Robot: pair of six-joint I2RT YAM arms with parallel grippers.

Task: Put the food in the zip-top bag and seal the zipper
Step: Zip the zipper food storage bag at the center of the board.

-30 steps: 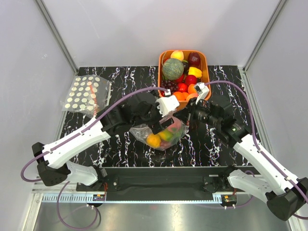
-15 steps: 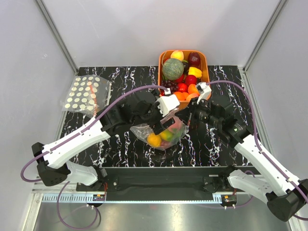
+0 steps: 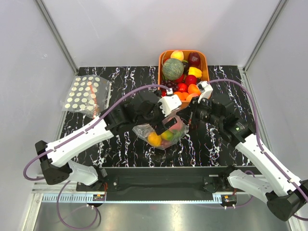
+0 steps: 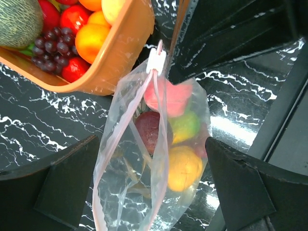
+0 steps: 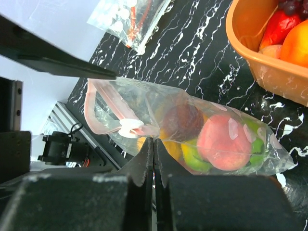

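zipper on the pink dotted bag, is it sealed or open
Open, at least partly: in the left wrist view the zipper has its two pink strips spread apart below the white slider.

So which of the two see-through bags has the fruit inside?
The pink-strip bag in the middle: fruit bulges inside. The white-dotted bag at the far left lies flat and holds none.

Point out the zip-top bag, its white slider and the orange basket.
the zip-top bag [image 4: 118,163], left wrist view, clear side wall.
white slider [image 4: 156,59], left wrist view, its middle.
orange basket [image 4: 122,50], left wrist view, outer wall.
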